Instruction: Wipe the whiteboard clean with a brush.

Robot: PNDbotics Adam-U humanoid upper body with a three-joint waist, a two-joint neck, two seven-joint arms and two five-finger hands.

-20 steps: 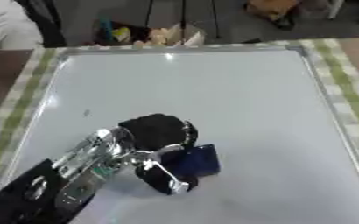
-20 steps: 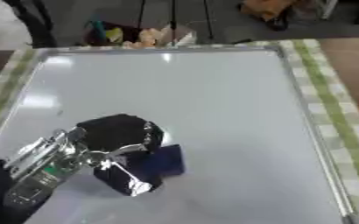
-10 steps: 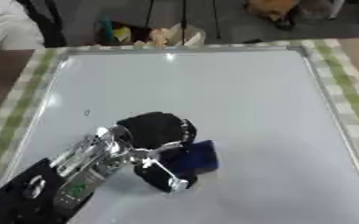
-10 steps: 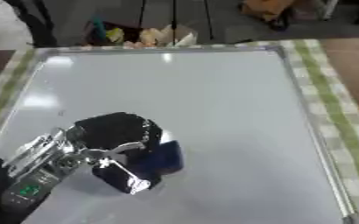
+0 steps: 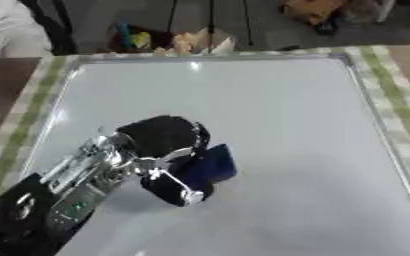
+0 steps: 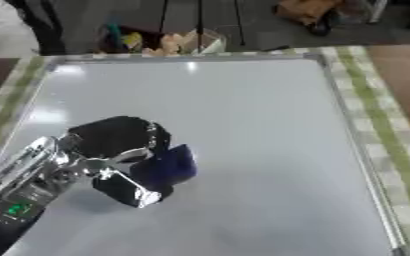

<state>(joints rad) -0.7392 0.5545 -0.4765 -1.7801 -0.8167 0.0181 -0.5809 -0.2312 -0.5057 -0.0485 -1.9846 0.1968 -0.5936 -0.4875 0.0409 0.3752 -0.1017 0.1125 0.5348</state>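
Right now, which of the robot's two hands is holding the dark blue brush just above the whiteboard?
The left hand, coming in from the lower left, curls round the blue brush just above the whiteboard. No right hand shows in either view.

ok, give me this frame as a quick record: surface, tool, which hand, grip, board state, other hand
surface: white rectangular whiteboard with a metal frame, flat on a green checked tablecloth
tool: dark blue block-shaped brush, held just above the board, near-left part
active hand: left hand, coming in from the lower left
grip: fingers curled round the brush
board state: no clear marks visible; glare near the far edge
right hand: not in view
beyond the board: clutter on the floor, too blurred to name
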